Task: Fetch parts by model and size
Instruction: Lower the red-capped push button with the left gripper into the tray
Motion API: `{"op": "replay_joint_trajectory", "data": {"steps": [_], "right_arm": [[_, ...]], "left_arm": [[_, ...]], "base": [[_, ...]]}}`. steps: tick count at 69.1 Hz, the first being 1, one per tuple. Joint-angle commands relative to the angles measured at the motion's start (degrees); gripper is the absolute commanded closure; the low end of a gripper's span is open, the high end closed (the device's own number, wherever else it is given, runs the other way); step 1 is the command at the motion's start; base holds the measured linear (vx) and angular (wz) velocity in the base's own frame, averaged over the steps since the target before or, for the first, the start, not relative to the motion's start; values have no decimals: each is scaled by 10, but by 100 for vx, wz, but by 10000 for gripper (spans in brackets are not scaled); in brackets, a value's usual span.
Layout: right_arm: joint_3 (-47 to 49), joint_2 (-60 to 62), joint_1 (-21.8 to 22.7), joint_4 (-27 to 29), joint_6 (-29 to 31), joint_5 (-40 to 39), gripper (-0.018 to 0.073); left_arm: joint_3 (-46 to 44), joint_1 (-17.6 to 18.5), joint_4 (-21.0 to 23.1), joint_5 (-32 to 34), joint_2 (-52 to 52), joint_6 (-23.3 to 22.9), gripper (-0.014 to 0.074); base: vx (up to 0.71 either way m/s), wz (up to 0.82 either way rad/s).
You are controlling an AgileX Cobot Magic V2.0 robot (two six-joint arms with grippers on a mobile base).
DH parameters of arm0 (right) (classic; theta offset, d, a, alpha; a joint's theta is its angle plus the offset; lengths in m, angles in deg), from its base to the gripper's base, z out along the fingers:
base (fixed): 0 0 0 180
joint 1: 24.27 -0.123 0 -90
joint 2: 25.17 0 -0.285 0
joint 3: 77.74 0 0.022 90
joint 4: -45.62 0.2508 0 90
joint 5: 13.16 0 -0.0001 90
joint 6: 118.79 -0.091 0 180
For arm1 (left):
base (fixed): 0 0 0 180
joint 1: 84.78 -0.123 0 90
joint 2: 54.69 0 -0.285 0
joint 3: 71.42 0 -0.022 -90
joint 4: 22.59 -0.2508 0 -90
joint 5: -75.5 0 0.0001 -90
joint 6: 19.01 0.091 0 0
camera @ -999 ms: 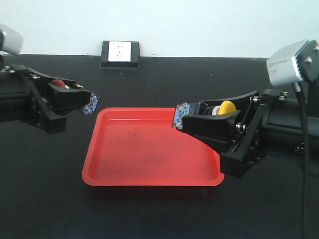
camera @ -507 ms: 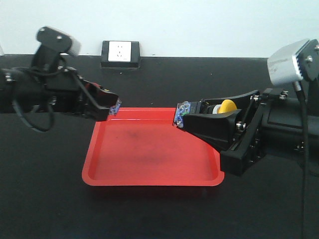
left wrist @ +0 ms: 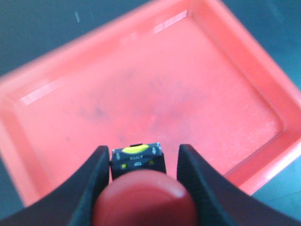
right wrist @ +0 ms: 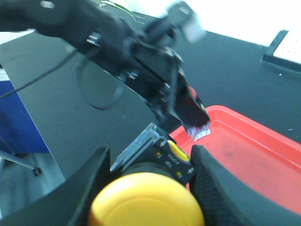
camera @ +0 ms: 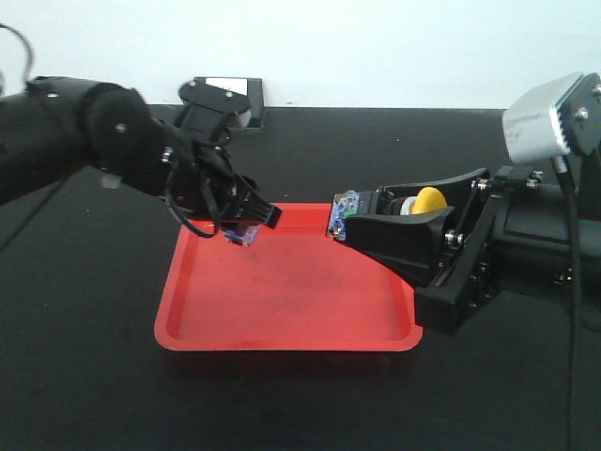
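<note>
Setting the red-capped switch [left wrist: 143, 200] down in the red tray [camera: 282, 329] is, as we read it, the step in hand. Our left gripper [camera: 246, 227] hangs over the tray's far left corner, tilted downwards. Its fingers [left wrist: 91, 188] pinch the switch between them, with the contact block pointing at the tray floor and clear of it. Our right gripper [camera: 343, 221] hovers at the tray's far right edge, its fingers [right wrist: 211, 188] clamped on the yellow-capped switch [right wrist: 146, 202], contact block foremost over the rim.

To do it well, we would bring the left wrist lower until the block is touching the floor, or just above it, before we spread the fingers. A drop from height would likely let the round cap roll the part. We would aim for bare floor in the left half, leaving the right half free for the yellow one. The two grippers are near one another across the tray's back edge, so we would move one arm at a time and lift the left straight up after release. The block is still well off the floor
</note>
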Motion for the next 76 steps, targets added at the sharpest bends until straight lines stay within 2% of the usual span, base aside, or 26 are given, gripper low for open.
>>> {"op": "replay_joint_trajectory", "data": {"steps": [1, 16, 35, 76], "right_arm": [[16, 7, 2, 22, 11, -19, 564], [16, 7, 2, 22, 12, -19, 564], [16, 7, 2, 22, 26, -19, 564], [16, 7, 2, 22, 31, -19, 564]], "left_arm": [[-38, 3, 0, -3, 7, -32, 603], [-41, 3, 0, -14, 60, -54, 603], [-41, 3, -30, -4, 97, -57, 603], [-41, 3, -39, -4, 146, -56, 603]], "base": [[0, 0], [0, 0], [0, 0], [0, 0]]}}
